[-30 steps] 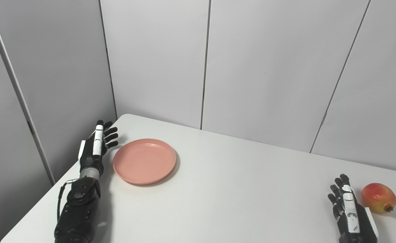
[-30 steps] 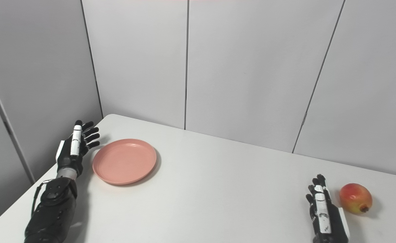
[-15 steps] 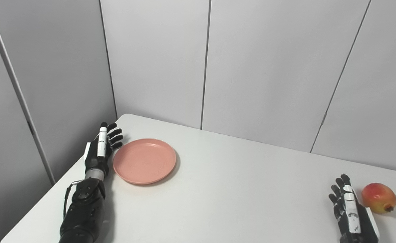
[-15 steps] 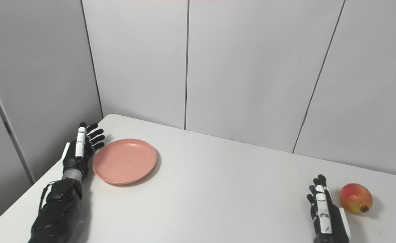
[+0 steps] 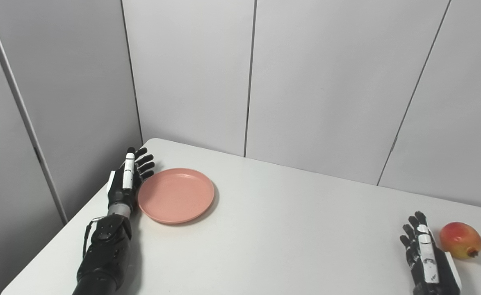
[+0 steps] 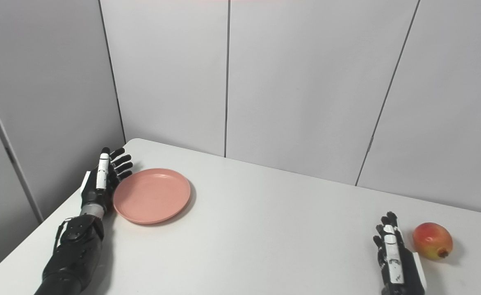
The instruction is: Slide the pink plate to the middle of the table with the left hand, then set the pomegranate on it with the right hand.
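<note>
A round pink plate (image 5: 176, 195) lies flat on the white table (image 5: 273, 229), near its far left corner. My left hand (image 5: 127, 180) stands open right against the plate's left rim, palm turned toward it, fingers spread and pointing away from me. A red and yellow pomegranate (image 5: 460, 240) rests at the table's right side. Just left of the fruit, my right hand (image 5: 425, 256) is open, fingers up, a small gap from it. Neither hand holds anything.
Grey wall panels (image 5: 314, 82) close off the table's far edge and left side. The table's left edge (image 5: 72, 221) runs just beside my left forearm. A wide stretch of bare white tabletop lies between the plate and the pomegranate.
My left hand has moved right until it meets the plate's left rim. The plate, the pomegranate and my right hand have stayed where they were.
</note>
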`<state>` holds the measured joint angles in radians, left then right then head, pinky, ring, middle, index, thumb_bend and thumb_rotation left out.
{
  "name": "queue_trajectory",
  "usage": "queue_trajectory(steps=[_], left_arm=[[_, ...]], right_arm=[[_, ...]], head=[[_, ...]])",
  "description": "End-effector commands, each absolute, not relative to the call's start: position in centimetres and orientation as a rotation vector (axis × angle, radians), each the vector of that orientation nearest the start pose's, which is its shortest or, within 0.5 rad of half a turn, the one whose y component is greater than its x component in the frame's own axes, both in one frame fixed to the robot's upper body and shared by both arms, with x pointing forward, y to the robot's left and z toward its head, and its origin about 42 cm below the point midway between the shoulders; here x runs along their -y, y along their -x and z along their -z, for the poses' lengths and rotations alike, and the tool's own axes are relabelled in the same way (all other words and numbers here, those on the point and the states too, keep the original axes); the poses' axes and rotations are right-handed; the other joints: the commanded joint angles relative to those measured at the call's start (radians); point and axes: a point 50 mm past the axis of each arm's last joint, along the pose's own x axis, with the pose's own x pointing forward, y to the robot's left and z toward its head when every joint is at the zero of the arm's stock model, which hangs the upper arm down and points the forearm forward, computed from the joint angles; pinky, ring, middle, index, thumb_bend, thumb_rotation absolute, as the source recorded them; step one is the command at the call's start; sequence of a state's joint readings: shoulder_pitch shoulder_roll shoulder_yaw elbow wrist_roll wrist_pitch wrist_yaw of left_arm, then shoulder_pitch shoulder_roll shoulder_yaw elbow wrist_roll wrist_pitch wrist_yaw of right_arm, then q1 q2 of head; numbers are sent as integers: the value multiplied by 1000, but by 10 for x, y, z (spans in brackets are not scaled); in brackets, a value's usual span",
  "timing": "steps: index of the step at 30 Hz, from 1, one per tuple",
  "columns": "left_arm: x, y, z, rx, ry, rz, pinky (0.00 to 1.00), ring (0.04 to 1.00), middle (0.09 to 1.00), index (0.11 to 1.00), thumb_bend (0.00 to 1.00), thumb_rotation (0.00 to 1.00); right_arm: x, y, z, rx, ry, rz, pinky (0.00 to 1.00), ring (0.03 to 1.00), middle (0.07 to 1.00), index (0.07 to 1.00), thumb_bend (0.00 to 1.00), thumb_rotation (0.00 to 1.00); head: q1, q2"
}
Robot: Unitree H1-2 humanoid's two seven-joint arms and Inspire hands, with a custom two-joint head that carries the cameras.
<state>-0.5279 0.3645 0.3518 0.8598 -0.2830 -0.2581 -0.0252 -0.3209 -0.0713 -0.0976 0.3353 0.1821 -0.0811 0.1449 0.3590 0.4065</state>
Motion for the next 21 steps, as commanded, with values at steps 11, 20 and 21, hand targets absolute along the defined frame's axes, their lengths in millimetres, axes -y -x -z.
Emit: queue_trajectory(steps=[11, 20, 21], left_arm=[[-395, -442, -132, 77, 183, -265, 776, 794, 789, 782, 609, 1000], [-370, -445, -134, 53, 170, -218, 772, 793, 793, 782, 607, 1000], [-366, -445, -133, 50, 171, -211, 773, 794, 795, 783, 610, 1000]], right_arm=[[232, -395, -139, 163, -111, -117, 1000, 1000, 1000, 1000, 404, 900], [231, -394, -140, 166, -107, -113, 1000, 1000, 1000, 1000, 405, 904], [231, -394, -140, 166, -109, -112, 1000, 1000, 1000, 1000, 407, 901]], head=[[-4, 3], [-8, 6], [-8, 7]])
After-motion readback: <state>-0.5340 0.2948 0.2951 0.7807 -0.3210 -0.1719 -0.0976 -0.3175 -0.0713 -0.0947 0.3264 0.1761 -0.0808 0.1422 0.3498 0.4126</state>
